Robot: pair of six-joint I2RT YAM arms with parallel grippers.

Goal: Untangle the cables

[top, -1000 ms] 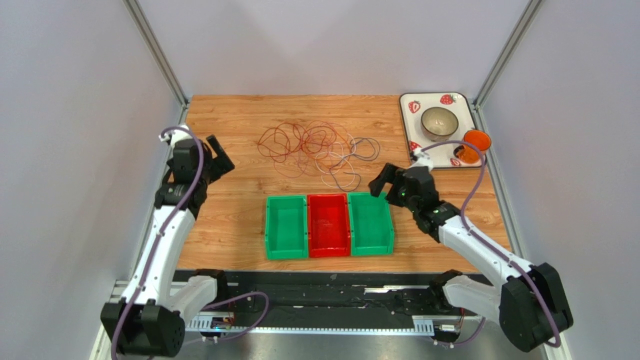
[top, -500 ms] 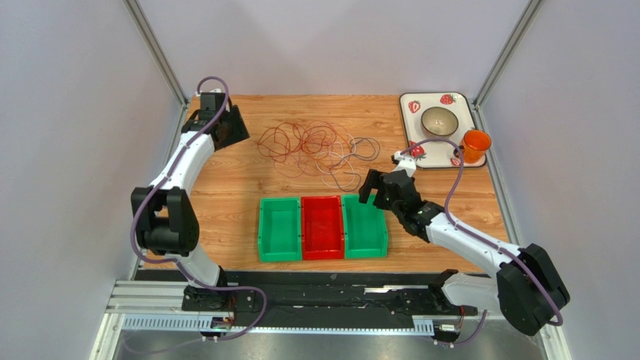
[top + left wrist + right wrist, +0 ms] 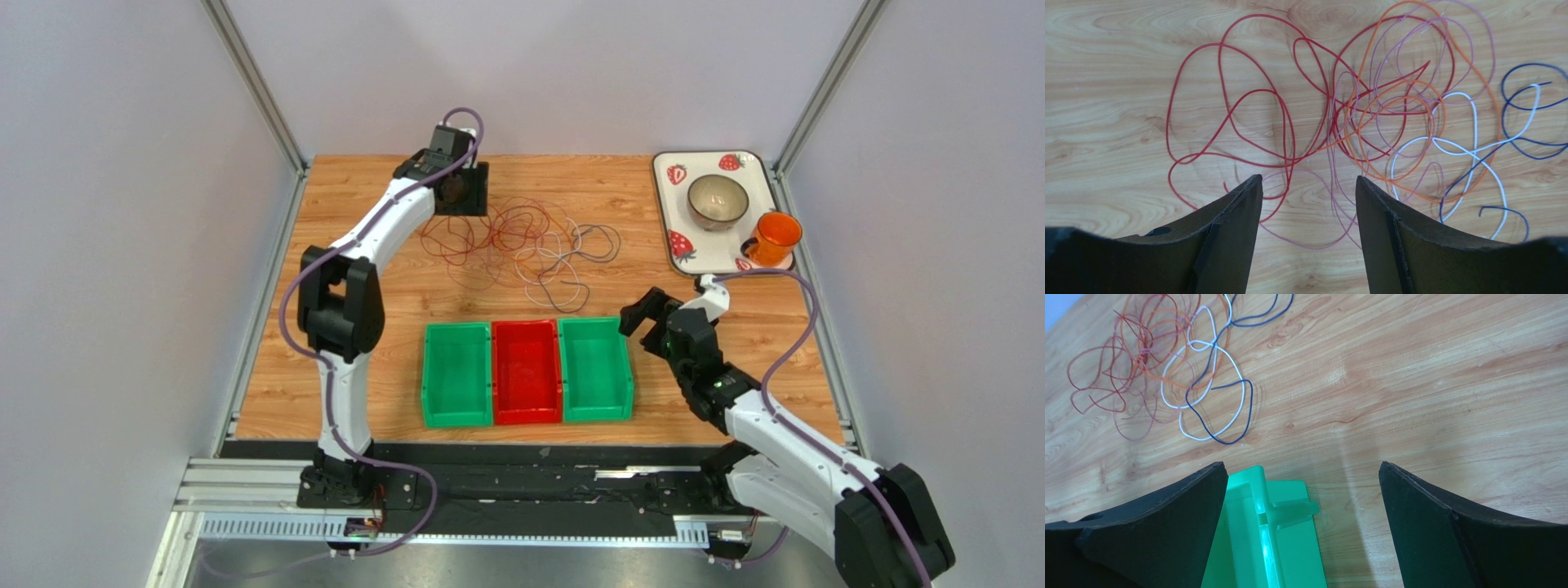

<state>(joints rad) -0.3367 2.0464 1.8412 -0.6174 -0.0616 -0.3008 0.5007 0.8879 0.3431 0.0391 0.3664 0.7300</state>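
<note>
From above, you have one tangle of cables (image 3: 521,239) on the far half of the table (image 3: 407,344). Nearer you stand three bins: two green bins (image 3: 458,374) flanking one red bin (image 3: 528,371).

The left gripper (image 3: 464,192) hangs over the tangle's far-left part. The right gripper (image 3: 648,314) is beside the right-hand bin.

On your left wrist view, the fingers are spread with nothing between them, above cables in five colours: red, orange, mauve, white and dark blue.

On your right wrist view, the fingers are spread wide and empty over one of the green bins, with the cables well apart.

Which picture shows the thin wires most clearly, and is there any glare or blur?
Left wrist view: the cables are crisp, each strand casting a faint shadow on the table; the left gripper is near-black. Top external view: even light, no glare, strands too fine to separate. Right wrist view: cables small in one corner, the green bin very bright.
</note>
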